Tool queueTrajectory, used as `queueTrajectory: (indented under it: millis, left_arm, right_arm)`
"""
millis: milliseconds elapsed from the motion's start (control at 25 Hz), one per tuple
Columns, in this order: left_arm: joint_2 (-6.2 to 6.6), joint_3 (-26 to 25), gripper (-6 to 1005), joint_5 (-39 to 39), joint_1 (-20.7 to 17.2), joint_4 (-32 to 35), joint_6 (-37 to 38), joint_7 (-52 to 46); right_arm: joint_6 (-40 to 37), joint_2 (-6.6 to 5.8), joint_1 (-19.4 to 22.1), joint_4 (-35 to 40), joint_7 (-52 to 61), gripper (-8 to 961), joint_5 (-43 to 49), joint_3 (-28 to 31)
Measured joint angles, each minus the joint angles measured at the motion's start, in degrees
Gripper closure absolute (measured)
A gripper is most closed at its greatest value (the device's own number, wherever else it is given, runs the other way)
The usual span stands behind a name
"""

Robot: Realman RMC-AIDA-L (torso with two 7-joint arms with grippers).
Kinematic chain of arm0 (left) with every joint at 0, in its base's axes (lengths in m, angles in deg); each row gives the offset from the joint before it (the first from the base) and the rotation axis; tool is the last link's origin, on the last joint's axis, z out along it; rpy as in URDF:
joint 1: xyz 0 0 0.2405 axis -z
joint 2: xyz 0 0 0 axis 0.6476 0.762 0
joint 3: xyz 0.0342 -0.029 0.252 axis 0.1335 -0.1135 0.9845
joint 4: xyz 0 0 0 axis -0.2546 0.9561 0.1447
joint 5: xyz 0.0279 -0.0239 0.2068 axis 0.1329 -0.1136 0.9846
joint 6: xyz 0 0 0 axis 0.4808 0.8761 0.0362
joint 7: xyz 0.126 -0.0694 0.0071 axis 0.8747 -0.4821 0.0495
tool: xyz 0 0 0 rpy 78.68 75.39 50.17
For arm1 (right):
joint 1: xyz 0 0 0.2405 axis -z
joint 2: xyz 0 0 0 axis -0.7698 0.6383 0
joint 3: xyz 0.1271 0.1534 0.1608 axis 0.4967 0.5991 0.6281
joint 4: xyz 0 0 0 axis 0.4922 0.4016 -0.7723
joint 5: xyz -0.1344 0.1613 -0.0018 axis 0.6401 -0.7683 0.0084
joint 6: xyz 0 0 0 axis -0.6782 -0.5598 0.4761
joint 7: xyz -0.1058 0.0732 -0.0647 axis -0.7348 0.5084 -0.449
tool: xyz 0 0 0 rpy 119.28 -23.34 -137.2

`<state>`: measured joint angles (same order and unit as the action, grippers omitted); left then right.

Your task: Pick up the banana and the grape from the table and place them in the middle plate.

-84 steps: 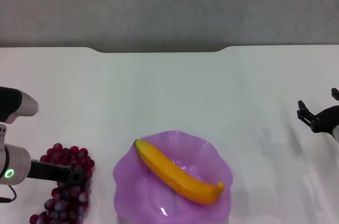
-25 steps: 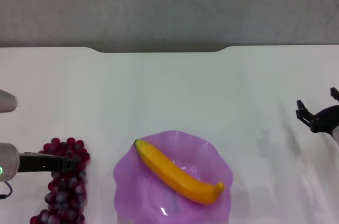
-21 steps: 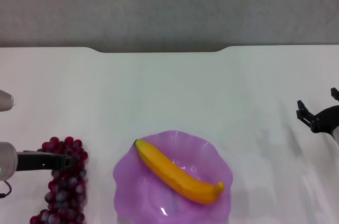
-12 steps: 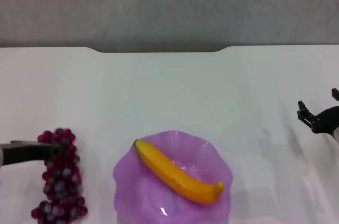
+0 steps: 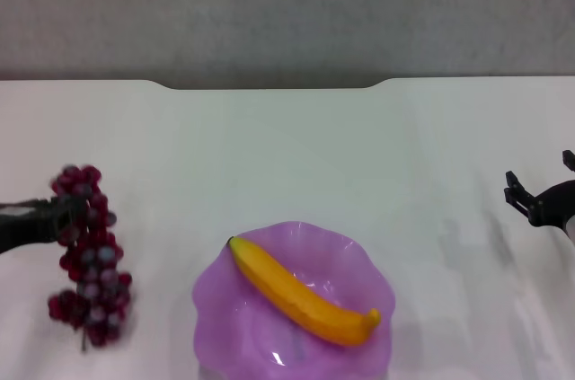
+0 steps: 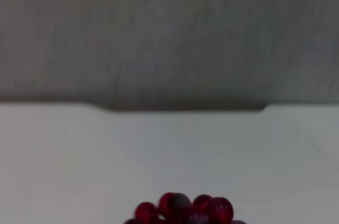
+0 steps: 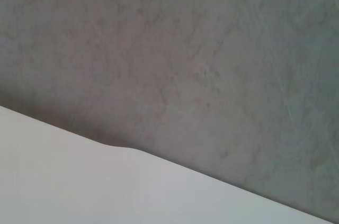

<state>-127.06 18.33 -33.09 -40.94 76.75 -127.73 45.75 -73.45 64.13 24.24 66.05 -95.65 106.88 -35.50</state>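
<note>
Your white counter [image 5: 296,151] fills most of the head view, its notched far edge against a grey wall. On its near middle sits the middle plate [image 5: 355,250], purple and scalloped, with the banana [image 5: 301,293] lying diagonally across it, dark tip toward the far left of the rim. To the left of the plate you have the grape [image 5: 87,254], a dark red bunch hanging lengthwise from the left gripper [image 5: 61,216], which is pinched on its upper end at the left edge. At the far right edge, your right gripper [image 5: 541,190] hovers over the counter with fingers spread, holding nothing.
</note>
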Motion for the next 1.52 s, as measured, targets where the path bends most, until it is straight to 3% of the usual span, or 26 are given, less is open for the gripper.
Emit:
queueTrajectory:
  millis: [400, 640, 880, 1120, 1520]
  left_arm:
    - [-0.01, 0.3, 852, -27.8, -9.5, 2.9, -3.4, 24.7]
    - [-0.01, 0.5, 852, -40.4, -11.7, 2.2, -14.1, 38.5]
    - [-0.17, 3.5, 854, -43.6, -10.8, 1.0, -19.4, 43.9]
    - [-0.16, 13.9, 853, -45.5, -9.8, 1.1, -18.3, 54.5]
    - [-0.09, 22.9, 856, -43.5, -4.0, -4.5, -11.4, 59.3]
  right_arm:
    - [0.4, 0.0, 0.1, 0.2, 0.0, 69, -0.2, 0.0]
    - [0.4, 0.0, 0.0, 0.3, 0.0, 69, -0.3, 0.0]
    - [0.4, 0.0, -0.2, 0.4, 0.0, 69, -0.3, 0.0]
    - [0.4, 0.0, -0.3, 0.6, 0.1, 69, -0.3, 0.0]
    - [0.4, 0.0, -0.4, 0.6, 0.2, 68, -0.3, 0.0]
